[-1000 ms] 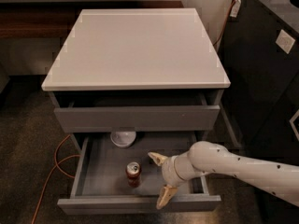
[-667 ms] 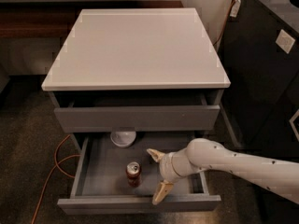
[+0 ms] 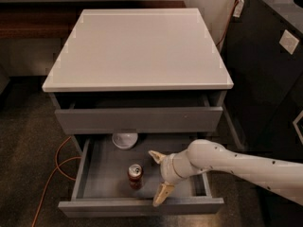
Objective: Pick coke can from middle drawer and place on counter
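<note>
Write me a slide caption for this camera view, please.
Open gripper in the pulled-out middle drawer, beside the upright coke can, with a white bowl behind and the counter above.

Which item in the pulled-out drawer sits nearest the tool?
The red coke can, upright beside the open tool near the front of the middle drawer; the white bowl sits farther back.
</note>
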Tool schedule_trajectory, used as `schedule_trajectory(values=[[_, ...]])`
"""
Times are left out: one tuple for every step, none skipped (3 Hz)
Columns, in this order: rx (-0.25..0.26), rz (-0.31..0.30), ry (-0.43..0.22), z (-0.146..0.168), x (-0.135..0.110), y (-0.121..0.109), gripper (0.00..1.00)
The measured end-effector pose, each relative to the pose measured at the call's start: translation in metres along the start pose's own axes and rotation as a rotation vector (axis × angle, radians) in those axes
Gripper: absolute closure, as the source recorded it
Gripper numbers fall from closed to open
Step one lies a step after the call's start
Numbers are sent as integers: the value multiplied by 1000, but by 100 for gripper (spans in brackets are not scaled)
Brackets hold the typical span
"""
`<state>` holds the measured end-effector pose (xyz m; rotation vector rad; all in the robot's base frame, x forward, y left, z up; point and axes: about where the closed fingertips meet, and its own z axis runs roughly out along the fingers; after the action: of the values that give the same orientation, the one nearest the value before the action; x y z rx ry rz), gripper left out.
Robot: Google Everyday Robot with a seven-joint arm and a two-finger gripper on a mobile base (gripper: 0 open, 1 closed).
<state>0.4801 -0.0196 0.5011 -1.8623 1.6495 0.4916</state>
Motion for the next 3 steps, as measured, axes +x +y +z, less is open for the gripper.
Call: schedule_trajectory(values=[[-9, 45, 21, 9, -1, -5, 0], [-3, 91, 49, 20, -1, -11, 0], [35, 153, 67, 31, 1, -18, 0]])
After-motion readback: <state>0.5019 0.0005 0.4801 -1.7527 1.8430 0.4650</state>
